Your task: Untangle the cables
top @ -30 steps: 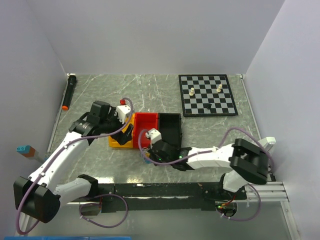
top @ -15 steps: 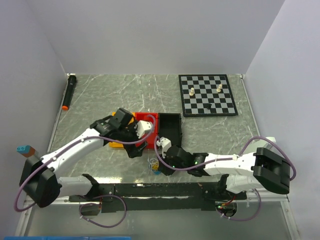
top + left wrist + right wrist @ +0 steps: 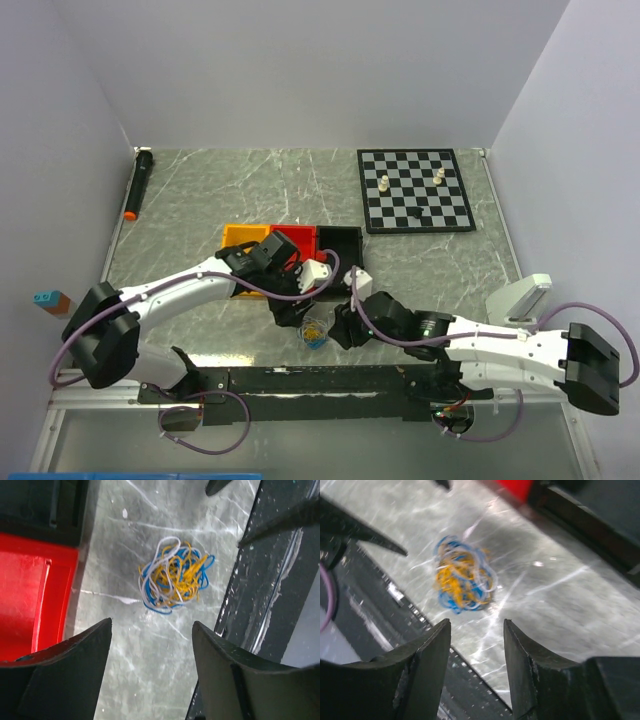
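The cables [image 3: 315,333] lie as one small tangled clump of blue, yellow-orange and white loops [image 3: 173,576] on the marbled table, just behind the black rail. My left gripper [image 3: 291,312] hovers to the clump's left, open, nothing between its fingers [image 3: 152,626]. From the right, my right gripper [image 3: 340,328] faces the same clump [image 3: 462,580], open and empty [image 3: 477,625], a short way off. Neither gripper touches the cables.
Yellow [image 3: 243,239], red [image 3: 296,243] and black [image 3: 338,250] bins sit in a row just behind the grippers. The black base rail [image 3: 320,381] runs close in front of the clump. A chessboard with pieces [image 3: 416,189] is at the back right, a black marker [image 3: 138,183] at the back left.
The left arm swung toward the near middle of the table; the right arm drew back to the right. The right gripper opened and the cable clump now lies loose on the table. The left gripper's jaws have narrowed somewhat.
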Controlling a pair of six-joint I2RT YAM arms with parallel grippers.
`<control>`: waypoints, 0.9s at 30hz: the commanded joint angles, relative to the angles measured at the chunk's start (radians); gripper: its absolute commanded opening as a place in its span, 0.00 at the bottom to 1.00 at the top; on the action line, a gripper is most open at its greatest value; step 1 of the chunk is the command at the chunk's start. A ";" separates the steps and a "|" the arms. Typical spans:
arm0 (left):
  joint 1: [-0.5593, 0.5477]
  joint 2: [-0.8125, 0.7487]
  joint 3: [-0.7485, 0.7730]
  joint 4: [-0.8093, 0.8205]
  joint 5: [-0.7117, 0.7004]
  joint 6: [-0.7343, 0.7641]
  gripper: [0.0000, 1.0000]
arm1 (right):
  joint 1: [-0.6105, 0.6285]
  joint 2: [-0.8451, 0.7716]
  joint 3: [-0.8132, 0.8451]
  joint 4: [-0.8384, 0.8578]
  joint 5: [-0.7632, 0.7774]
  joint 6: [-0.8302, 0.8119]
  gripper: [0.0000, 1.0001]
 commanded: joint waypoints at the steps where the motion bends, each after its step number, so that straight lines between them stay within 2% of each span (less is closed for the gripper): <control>1: -0.010 0.035 -0.006 0.086 0.032 -0.027 0.66 | -0.044 -0.006 -0.027 -0.003 0.054 0.075 0.53; 5: -0.021 0.063 0.003 0.094 0.065 -0.011 0.59 | -0.062 0.009 -0.030 -0.026 0.058 0.098 0.52; 11: -0.042 0.103 0.037 0.107 0.062 -0.001 0.63 | -0.123 -0.156 -0.133 0.001 -0.015 0.150 0.54; 17: -0.065 0.155 0.068 0.101 0.078 0.000 0.67 | -0.182 -0.254 -0.191 -0.023 -0.066 0.179 0.59; 20: -0.070 0.167 0.068 0.120 0.061 0.004 0.61 | -0.191 -0.281 -0.200 -0.017 -0.080 0.182 0.59; 27: -0.079 0.172 0.059 0.137 0.030 0.015 0.35 | -0.203 -0.255 -0.200 0.017 -0.113 0.177 0.57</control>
